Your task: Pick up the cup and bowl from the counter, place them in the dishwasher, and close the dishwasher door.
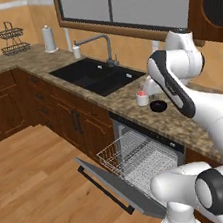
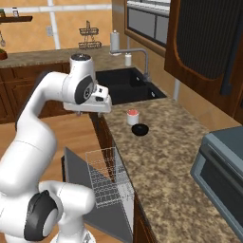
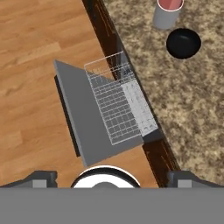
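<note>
The long brown speckled granite desk [image 2: 166, 156] runs above dark wooden cabinets [image 1: 79, 121], with a black sink [image 1: 95, 75] and grey tap [image 1: 104, 44] set into it farther along. Below the desk edge, the built-in dishwasher [image 1: 153, 142] is open: its flat grey drop-down door [image 3: 83, 118] with the long dark bar handle [image 1: 105, 190] lies lowered over the wooden floor [image 1: 38, 185], and the white wire rack [image 3: 118, 103] is pulled out above it, with nothing in it that I can make out.

On the desk, just behind the dishwasher, the small white cylindrical cup with a pinkish-red inside [image 2: 132, 116] stands upright, and the small glossy black bowl [image 2: 140, 129] sits just beside it, nearer the robot's end; whether they touch is unclear.

The white arm's two-finger gripper [image 2: 102, 105] hangs over the desk edge above the open door, fingers spread wide and empty. In the hand view both things lie ahead and off to the upper right, bowl [image 3: 183, 43] nearer than cup [image 3: 167, 13]. Both are round, so no long axis dictates the wrist turn. The next move likely calls for reaching forward over the desk and down; nothing stands between, though the close neighbour could be nudged during a grasp.
</note>
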Tool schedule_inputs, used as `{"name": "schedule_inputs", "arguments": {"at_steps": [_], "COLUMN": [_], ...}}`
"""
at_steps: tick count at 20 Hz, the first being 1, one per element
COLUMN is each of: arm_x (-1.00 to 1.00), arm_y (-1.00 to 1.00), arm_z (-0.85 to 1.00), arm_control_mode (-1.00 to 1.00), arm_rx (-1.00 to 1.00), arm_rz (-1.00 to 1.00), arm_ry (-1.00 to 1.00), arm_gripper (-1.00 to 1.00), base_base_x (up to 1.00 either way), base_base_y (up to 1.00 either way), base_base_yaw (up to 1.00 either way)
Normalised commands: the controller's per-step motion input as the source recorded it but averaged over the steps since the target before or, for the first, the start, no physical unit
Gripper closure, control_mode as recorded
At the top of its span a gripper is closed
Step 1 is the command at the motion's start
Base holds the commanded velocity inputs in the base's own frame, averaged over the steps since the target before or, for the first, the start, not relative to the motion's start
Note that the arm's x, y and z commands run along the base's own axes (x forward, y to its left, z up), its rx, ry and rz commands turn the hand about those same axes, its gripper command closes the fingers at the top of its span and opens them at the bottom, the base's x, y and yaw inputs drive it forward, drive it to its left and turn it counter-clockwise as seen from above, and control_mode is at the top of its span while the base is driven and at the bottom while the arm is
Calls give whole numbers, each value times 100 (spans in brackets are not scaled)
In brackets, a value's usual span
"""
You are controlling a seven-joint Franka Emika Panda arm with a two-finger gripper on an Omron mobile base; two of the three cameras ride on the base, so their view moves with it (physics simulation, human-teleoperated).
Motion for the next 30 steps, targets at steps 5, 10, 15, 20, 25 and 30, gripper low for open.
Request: {"name": "schedule_inputs", "arguments": {"at_steps": [5, 10, 15, 20, 25, 30], "arm_x": [42, 71, 77, 72, 63, 54], "arm_y": [-34, -28, -37, -35, -39, -28], "arm_z": [-23, -45, -69, -67, -60, -46], "arm_control_mode": [-100, -100, -100, -100, -100, -100], "arm_rx": [-2, -9, -10, -10, -8, -1], "arm_rz": [9, 3, 2, 2, 4, 11], "arm_ry": [-4, 0, 1, 3, 1, 0], "arm_gripper": [-100, -100, -100, -100, -100, -100], "base_base_x": [0, 0, 0, 0, 0, 0], "base_base_y": [0, 0, 0, 0, 0, 0], "base_base_yaw": [0, 0, 0, 0, 0, 0]}}
